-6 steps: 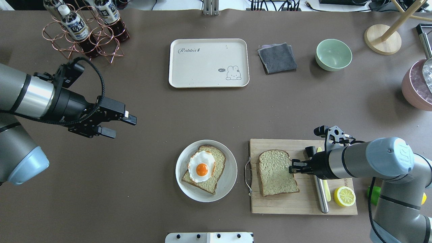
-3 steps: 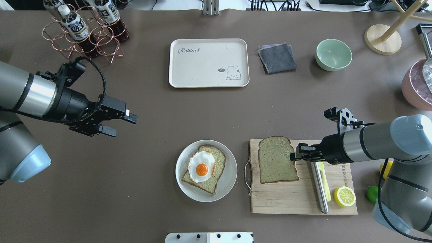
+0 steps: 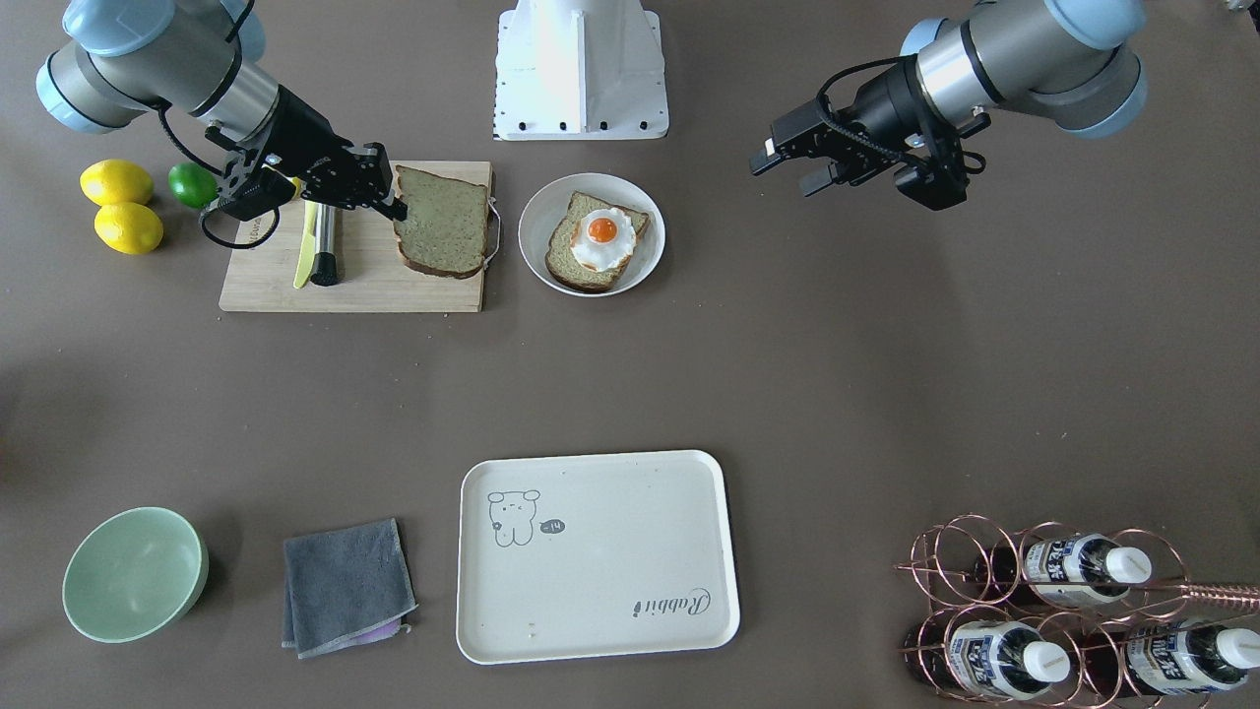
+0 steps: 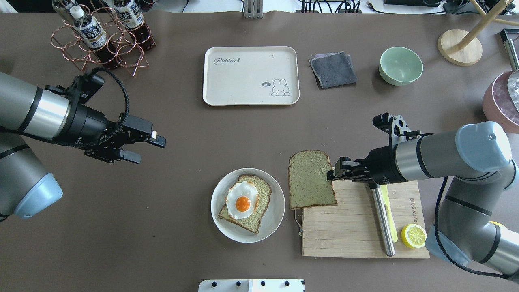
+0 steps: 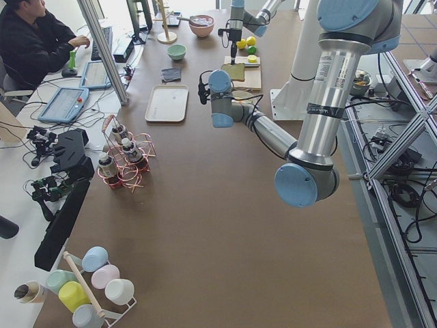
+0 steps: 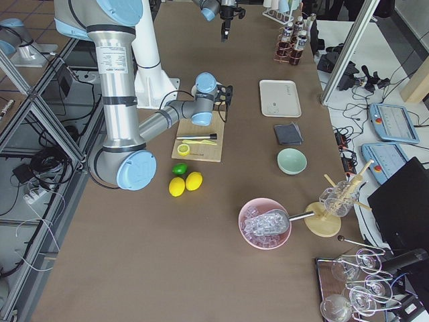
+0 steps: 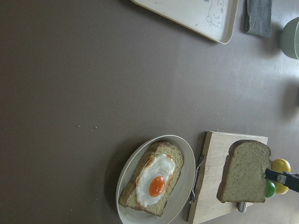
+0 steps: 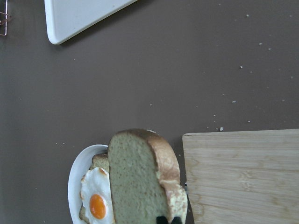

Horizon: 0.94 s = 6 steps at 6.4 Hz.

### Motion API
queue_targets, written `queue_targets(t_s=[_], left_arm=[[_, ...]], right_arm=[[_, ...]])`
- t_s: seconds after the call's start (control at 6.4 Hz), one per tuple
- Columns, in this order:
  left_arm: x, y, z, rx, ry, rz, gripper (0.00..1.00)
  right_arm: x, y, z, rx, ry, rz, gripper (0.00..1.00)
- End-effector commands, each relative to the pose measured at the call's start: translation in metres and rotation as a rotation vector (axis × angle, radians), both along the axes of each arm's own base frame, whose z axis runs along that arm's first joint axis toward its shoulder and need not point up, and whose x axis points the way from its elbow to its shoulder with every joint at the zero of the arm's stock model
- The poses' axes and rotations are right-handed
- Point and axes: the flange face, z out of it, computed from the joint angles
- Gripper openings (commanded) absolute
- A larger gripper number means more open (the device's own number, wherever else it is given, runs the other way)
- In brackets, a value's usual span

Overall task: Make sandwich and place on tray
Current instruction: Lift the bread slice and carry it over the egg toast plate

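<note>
Now the top slice (image 4: 310, 184), clamped in the right claw (image 4: 330, 175) over the board's (image 4: 357, 235) left edge, should be squared over the egg (image 4: 242, 198) on the plate (image 4: 277, 211) before release; the left claw (image 4: 151, 149) is spread apart.

Loses most of the tray (image 8: 79, 18) past the right wrist view's top edge. Hides much of the plate (image 8: 74, 168) behind the held slice (image 8: 135, 182). Barely catches the right hand (image 8: 168, 220) at the bottom edge.
</note>
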Motion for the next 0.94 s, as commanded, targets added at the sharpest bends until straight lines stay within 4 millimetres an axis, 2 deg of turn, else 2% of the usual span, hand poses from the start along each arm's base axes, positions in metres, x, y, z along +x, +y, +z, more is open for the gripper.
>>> queue_targets(t_s=[0.0, 0.31, 0.62, 0.78], left_arm=[[0.0, 0.0, 0.0, 0.0, 0.0, 0.0, 0.98], [0.001, -0.001, 0.001, -0.001, -0.001, 0.0, 0.97], [0.001, -0.001, 0.001, -0.001, -0.001, 0.0, 0.97], [0.001, -0.001, 0.001, -0.003, -0.001, 0.0, 0.98]], right_arm=[[-0.028, -0.011, -0.046, -0.041, -0.011, 0.028, 0.0], [-0.064, 0.02, -0.05, -0.018, -0.006, 0.044, 0.0], [-0.102, 0.038, -0.06, -0.007, 0.017, 0.065, 0.0], [-0.111, 0.045, -0.068, 0.0, 0.008, 0.068, 0.0]])
